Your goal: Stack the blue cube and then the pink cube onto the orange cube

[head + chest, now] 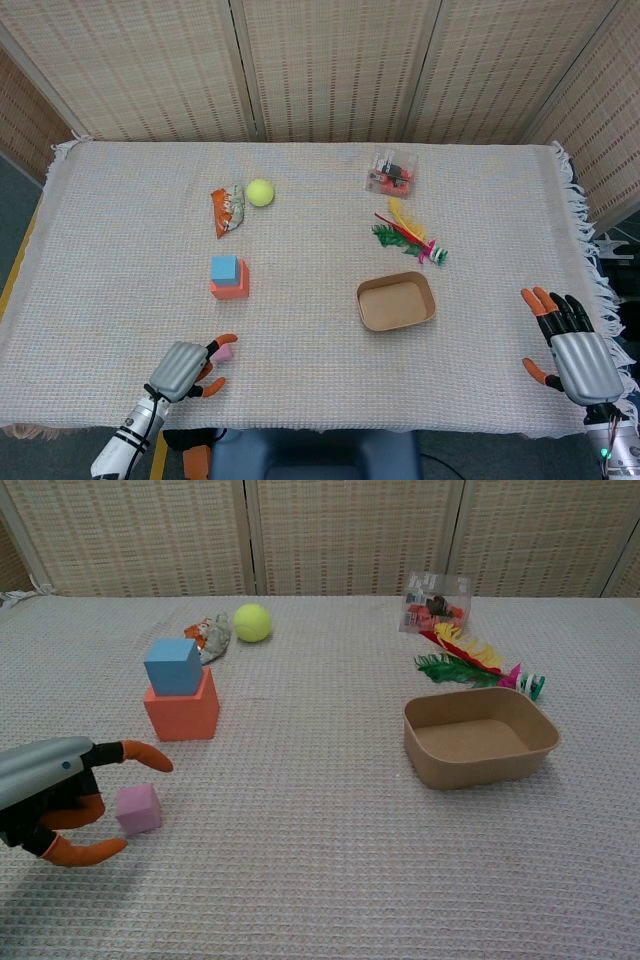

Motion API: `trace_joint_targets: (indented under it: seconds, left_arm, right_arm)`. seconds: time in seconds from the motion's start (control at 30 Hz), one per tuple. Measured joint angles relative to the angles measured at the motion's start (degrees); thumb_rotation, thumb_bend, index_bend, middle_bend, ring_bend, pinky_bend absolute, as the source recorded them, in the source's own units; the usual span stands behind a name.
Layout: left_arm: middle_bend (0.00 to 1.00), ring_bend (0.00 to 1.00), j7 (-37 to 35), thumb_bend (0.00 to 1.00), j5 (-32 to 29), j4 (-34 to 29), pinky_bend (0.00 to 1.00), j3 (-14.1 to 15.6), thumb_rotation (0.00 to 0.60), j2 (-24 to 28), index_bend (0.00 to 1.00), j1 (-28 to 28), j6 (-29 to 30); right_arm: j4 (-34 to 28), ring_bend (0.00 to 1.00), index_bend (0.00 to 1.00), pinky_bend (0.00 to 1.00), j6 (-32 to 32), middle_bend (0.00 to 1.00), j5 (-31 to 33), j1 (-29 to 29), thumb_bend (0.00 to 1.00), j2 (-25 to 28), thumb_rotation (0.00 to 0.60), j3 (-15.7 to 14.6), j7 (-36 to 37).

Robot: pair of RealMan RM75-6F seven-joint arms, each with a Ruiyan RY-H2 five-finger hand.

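reaching in over the near edge of the cloth-covered table [120,250], the left hand [185,369] brackets the pink cube [137,809] with its orange fingertips [152,760] spread apart, one above the cube and one below it in the chest view; whether any of them touches the cube cannot be told. the blue cube [173,666] sits squarely on top of the orange cube [183,710], a short way farther in from the pink one, toward the left half of the table. the right hand [572,347] rests by the near right corner, fingers apart and holding nothing. a brown cardboard tray [545,727] stands right of centre, with a bunch of coloured feathers [470,663] beyond it and a clear packet [436,601] nearer the far edge. a yellow tennis ball [252,622] lies beside a crumpled wrapper [208,638] toward the far left.
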Motion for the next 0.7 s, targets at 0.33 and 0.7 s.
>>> trace_joint_targets:
  seconds: [0.33,0.7]
  left_arm:
    - [1.0,1.0,1.9,0.32,-3.6,4.2,1.0,-3.9,0.6,-4.7,0.19,-0.1,-2.1]
    - [1.0,1.0,4.7,0.32,-6.9,5.7,1.0,-5.5,0.6,-5.8,0.2,-0.7,-4.9]
  right_arm:
    - [-0.1,0.0,0.0,0.0,0.0,0.0,0.2,-0.1,0.14,0.3,0.6,0.1,0.0]
    - [-0.3,0.0,0.0,0.0,0.1,0.0,0.2,-0.1,0.14,0.6,0.6,0.0,0.0]
